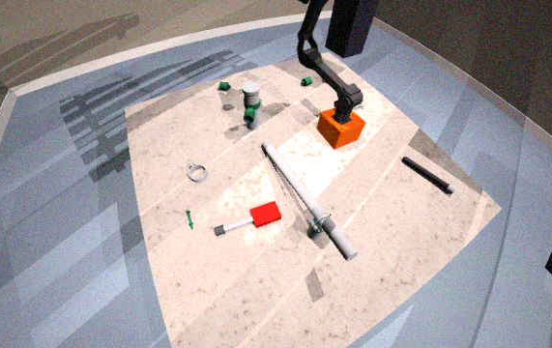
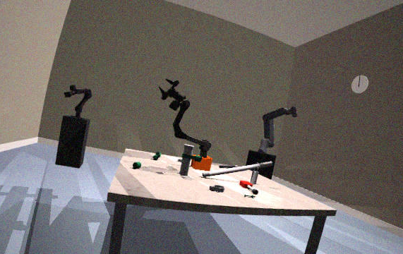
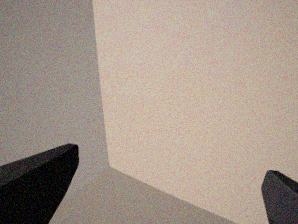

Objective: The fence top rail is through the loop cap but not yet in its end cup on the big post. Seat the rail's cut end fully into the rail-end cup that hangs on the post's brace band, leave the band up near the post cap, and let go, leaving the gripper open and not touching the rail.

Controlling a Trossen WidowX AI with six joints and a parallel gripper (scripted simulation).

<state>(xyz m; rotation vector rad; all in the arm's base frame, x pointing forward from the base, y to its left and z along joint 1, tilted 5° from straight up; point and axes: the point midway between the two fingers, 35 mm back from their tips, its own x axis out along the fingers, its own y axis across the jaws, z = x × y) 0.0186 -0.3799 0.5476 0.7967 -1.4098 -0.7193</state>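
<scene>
Here we are above the desk [image 1: 237, 290] [image 2: 222, 206], and the pincer [image 2: 164, 88] [image 3: 170, 167] is high in the air, spread open, nothing between its tapering black fingers. The rail [image 1: 300, 188] [image 2: 236, 169], a smooth pale-grey tube, slopes through the loop cap [image 1: 317, 224] on a short post [image 2: 254, 177]; its low end sits near the big post [image 1: 252, 94] [image 2: 185, 164], out of the cup [image 1: 249, 114] [image 2: 197, 158]. That upright grey cylinder wears a glossy green band [image 1: 256, 103] [image 2: 186, 155], the rounded cup jutting from its side. A flat red block [image 1: 266, 214] [image 2: 245, 183] with a white, dark-tipped handle lies nearer the middle than the corners, and a blocky orange base [image 1: 341, 130] [image 2: 202, 164] carries the black arm [image 1: 329, 72] [image 2: 178, 123]. Beneath it all, creamy, brown-flecked stone look, sunlight striping it towards the edges; around, bluish glossy floor [image 1: 63, 256] [image 2: 63, 219], drab olive walls [image 2: 173, 46], a round pale clock [image 2: 360, 84].
</scene>
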